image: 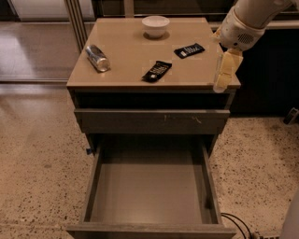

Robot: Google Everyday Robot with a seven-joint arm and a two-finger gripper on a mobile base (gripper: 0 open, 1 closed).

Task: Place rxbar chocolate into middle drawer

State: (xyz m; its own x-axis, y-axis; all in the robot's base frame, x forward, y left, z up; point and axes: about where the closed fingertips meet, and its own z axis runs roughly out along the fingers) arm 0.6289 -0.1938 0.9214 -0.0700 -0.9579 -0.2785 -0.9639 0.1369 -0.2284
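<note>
claw (221, 83) hangs at cabinet (124, 53) edge, rxbar chocolate (157, 71) apart.

one arm (264, 8) comes in from the top right corner of the view, white casing, sloping down and to the left. only its lower stretch shows, the rest is cut off by the frame edge. it ends in a rounded white wrist (239, 31) with a small dotted grille patch on its face. the gripper (222, 79) hangs below the wrist, pale yellow, pointing down and slightly left. gripper is at the right front corner of the surface (126, 51), its tip overlapping the front edge in this view. whether it touches or hovers above cannot be told.
</note>
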